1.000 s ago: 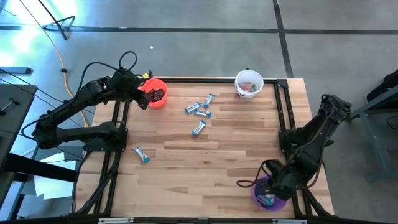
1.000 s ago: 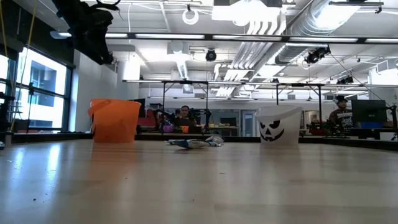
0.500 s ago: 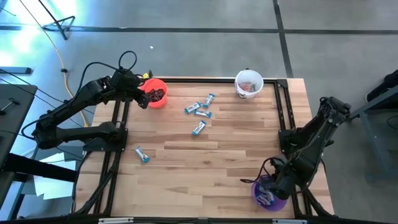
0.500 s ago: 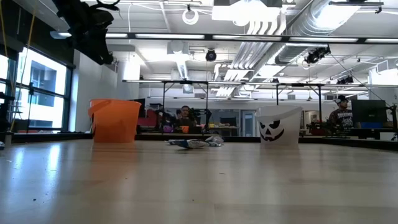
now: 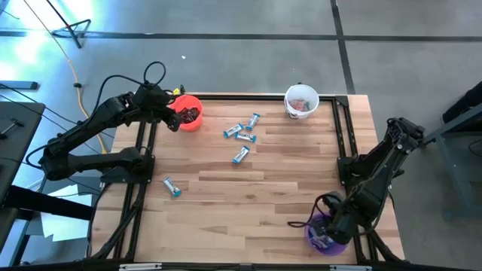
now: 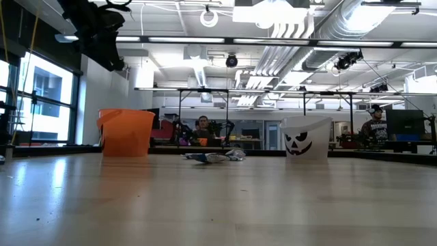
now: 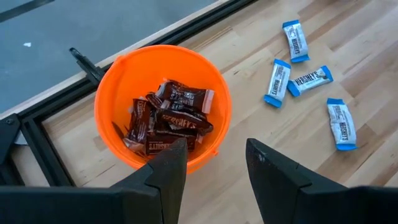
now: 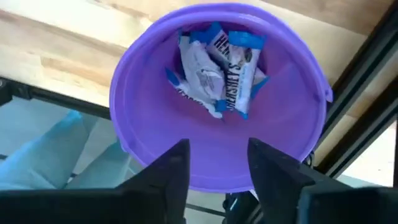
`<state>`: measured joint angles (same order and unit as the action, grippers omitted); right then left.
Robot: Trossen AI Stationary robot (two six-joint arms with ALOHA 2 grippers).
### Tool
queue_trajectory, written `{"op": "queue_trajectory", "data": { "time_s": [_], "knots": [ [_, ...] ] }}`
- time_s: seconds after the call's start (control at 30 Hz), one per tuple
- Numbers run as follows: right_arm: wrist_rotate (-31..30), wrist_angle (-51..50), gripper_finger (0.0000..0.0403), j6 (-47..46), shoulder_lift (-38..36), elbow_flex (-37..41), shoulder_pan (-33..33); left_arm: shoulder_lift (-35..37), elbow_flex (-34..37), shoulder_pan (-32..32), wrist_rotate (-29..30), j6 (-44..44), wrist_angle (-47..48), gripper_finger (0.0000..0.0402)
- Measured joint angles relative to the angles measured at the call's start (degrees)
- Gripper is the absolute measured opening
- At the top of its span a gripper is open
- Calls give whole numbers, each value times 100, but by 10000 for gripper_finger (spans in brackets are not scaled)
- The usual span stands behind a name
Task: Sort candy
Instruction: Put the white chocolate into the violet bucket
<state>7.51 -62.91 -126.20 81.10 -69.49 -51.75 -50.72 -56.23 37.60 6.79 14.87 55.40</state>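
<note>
High view: on the left, the left gripper [image 5: 175, 114] hangs over the orange cup [image 5: 190, 113], just where it was a second ago. Its fingers [image 7: 163, 177] are apart and hold nothing. Dark brown candy [image 7: 168, 118] fills that cup. Four blue-and-white candy pieces [image 5: 242, 135] lie in the middle of the table [image 5: 256, 203], and one more blue-and-white piece [image 5: 172, 187] lies near the left arm's base; none has moved. The white cup [image 5: 301, 101] stands at the far edge. On the right, the right gripper [image 5: 329, 226] is above the purple cup [image 5: 325, 235]. It has shifted only a little. Its fingers [image 8: 168, 177] are spread and empty. Blue-and-white wrapped candy [image 8: 217, 68] lies inside the purple cup.
</note>
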Motion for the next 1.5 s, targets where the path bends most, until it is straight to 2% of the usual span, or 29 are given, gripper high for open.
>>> {"op": "queue_trajectory", "data": {
  "time_s": [0.13, 0.3, 0.47, 0.67, 0.87, 1.0, 1.07, 1.17, 1.23, 1.4, 1.5],
  "knots": [
    [-602, -1, 168, -46, -2, 0, 140, 0, 0, -1, 2, -7, 0, 152],
    [-1707, 122, 159, 616, -4, 0, 770, 0, 0, -1, 0, -189, 2, 152],
    [-2644, 840, 149, 2363, -4, 0, 1709, 0, 0, 0, 0, -350, 2, 152],
    [-3153, 1459, 146, 4402, 42, 0, 2868, 0, 0, -1, 2, -759, 4, 152],
    [-3878, 2185, 146, 6221, 526, 0, 3566, 0, 0, 1, 4, -1160, 9, 152],
    [-4004, 3224, 146, 7278, 1045, 0, 3894, 0, 0, -1, 2, -1259, 7, 152],
    [-3909, 3499, 146, 6889, 1295, 0, 4079, -1, 0, 0, 3, -1377, 9, 152],
    [-3336, 3500, 146, 4650, 1622, 0, 4411, -2, 0, 1, -4, -1538, 24, 152],
    [-3218, 3573, 146, 3621, 1853, 5, 4545, -2, 0, -1, -7, -1563, 37, 152],
    [-3879, 4699, 146, 2836, 2436, 4, 4538, -2, 0, 0, -13, -1784, 40, 152],
    [-3985, 5178, 146, 2562, 2763, 4, 4579, -2, 0, 1, -15, -1911, 42, 152]
  ]
}}
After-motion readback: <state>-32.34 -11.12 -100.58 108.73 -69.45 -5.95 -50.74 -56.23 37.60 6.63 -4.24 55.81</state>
